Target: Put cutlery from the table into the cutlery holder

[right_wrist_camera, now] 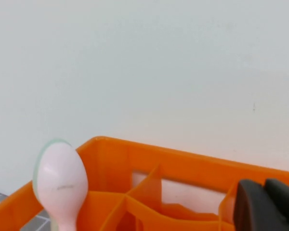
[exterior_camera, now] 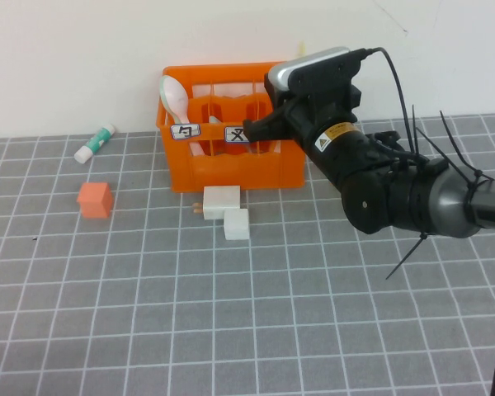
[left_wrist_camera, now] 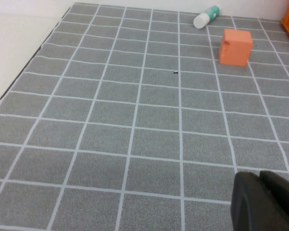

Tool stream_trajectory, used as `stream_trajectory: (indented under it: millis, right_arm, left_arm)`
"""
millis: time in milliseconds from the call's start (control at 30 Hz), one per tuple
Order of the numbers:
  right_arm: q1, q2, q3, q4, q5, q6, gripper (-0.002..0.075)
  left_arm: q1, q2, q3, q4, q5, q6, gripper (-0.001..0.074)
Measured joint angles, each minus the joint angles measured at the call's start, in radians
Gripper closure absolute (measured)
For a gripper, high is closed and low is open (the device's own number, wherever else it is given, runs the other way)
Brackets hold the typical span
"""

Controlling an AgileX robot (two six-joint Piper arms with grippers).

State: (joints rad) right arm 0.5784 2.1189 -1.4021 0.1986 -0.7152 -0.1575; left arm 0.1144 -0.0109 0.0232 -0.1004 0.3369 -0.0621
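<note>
From the high view, the right arm reaches over the crate (exterior_camera: 231,136), its right gripper (exterior_camera: 260,124) hidden behind the wrist camera at the crate's right half; whether it is spread or pinching cannot be told. A spoon (exterior_camera: 174,97) stands in the left compartment. Two white blocks (exterior_camera: 228,210) sit on the table (exterior_camera: 148,313) just in front of the crate, a thin pale stick poking out beside them. An orange cube (exterior_camera: 94,200) and a small tube (exterior_camera: 95,143) lie to the left. No knife is clearly visible.

Left wrist view: the left gripper (left_wrist_camera: 265,202) hangs over bare tiles, fingers pressed together, cube (left_wrist_camera: 235,46) and tube (left_wrist_camera: 206,17) well ahead.

Right wrist view: the right gripper's dark tip (right_wrist_camera: 267,204) sits above the crate (right_wrist_camera: 183,163), the spoon (right_wrist_camera: 60,180) upright.
</note>
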Motion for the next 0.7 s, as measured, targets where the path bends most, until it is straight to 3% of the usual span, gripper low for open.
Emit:
stream_trajectory:
  millis: [300, 700]
  right_arm:
    - [-0.002, -0.034, -0.002, -0.066, 0.055, -0.004, 0.0633]
    - [-0.004, -0.461, 0.059, -0.164, 0.563, -0.006, 0.0678]
  left_arm:
    - [0.000, 0.000, 0.000, 0.000, 0.000, -0.003, 0.0736]
    - [0.000, 0.000, 0.000, 0.000, 0.000, -0.003, 0.0736]
